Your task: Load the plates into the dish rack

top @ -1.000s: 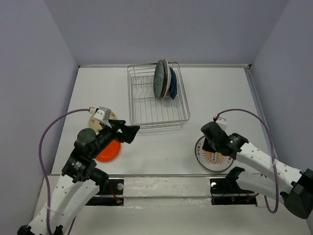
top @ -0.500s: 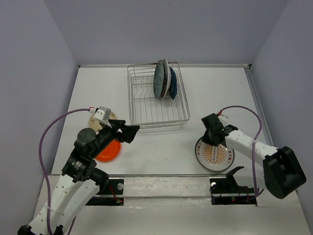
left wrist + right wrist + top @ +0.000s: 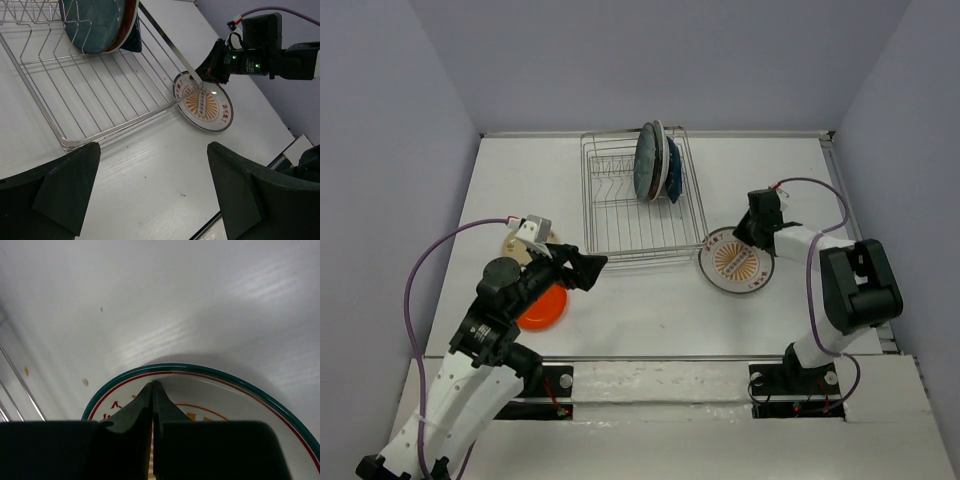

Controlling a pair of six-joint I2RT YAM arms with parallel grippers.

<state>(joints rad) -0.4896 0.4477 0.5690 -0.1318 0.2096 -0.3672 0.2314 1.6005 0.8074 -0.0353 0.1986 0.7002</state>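
While the left gripper [image 3: 154,150] hangs wide open and empty above the table [image 3: 650,310], just short of the rack [image 3: 630,215] and its near edge, all the action is over on the right! The right gripper [image 3: 152,386] is squeezed down to a hairline slit, its tips together and planted on the sunburst plate [image 3: 737,262], right at the far rim, just inside the teal and red bands. Both fingers show on top of the plate. That plate lies on the table, tucked in by the rack's near right corner. From the left wrist view the corner wire crosses its edge, though whether the two touch I cannot tell. Inside the rack, four plates [image 3: 655,162] stand on edge at the far right end, teal-grey face to the left, dark blue on the right. Over on the left side, the orange plate [image 3: 545,310] lies beneath the left arm, and the cream plate [image 3: 512,245] peeks out just beyond it, apart from the rack.
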